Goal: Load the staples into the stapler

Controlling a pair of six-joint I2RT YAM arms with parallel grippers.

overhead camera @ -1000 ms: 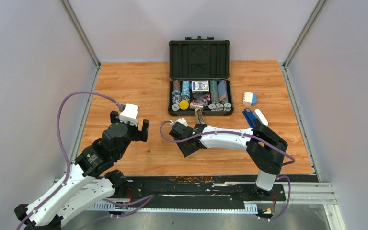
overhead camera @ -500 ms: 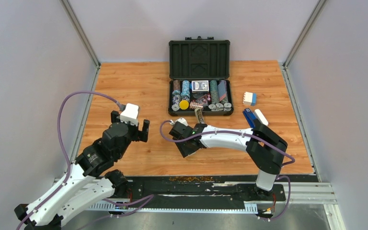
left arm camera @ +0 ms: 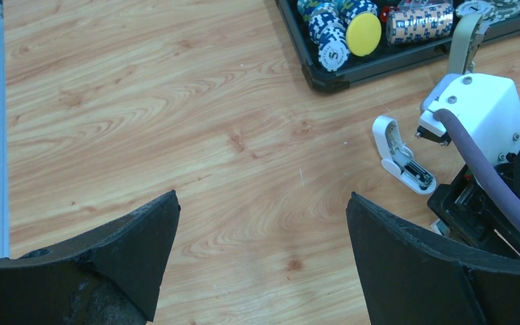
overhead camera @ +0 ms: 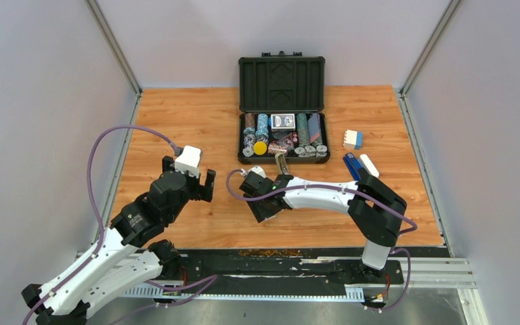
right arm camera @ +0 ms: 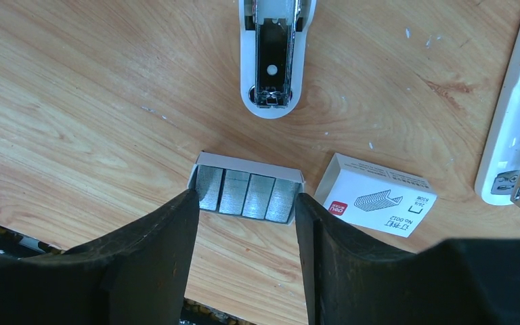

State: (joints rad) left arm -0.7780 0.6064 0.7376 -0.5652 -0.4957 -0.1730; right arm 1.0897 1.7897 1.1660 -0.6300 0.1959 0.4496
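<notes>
From above, the left gripper [overhead camera: 188, 176] hangs over the wooden table [overhead camera: 176, 122], left of centre, its fingers spread wide and holding nothing. The right gripper [overhead camera: 265, 206] points down at the boards near the middle, just in front of an open black poker-chip case [overhead camera: 282, 81]. The stapler [overhead camera: 282, 163], grey-olive, stands tilted between that case and the right wrist, and a small white stapler [overhead camera: 257, 172] lies just to its left. A dark blue stapler [overhead camera: 351, 165] rests well to the right.

The left wrist camera shows the left gripper [left arm camera: 263, 200] wide open over bare wood. Beyond it lie the small white stapler [left arm camera: 401, 157], hinged open, a corner of the case [left arm camera: 311, 68], and the stapler [left arm camera: 466, 37], rising behind the right arm's white camera housing [left arm camera: 477, 112].

The right wrist camera shows the right gripper [right arm camera: 245, 196] set narrowly about the staples [right arm camera: 245, 193], grey strips in their white tray on the table. One finger sits at each end of the tray; whether they press it I cannot tell. The printed white sleeve [right arm camera: 377, 198] lies just beside the tray, the small white stapler [right arm camera: 275, 61] lies ahead, and the pale body at the right edge is probably the stapler [right arm camera: 514, 115]
</notes>
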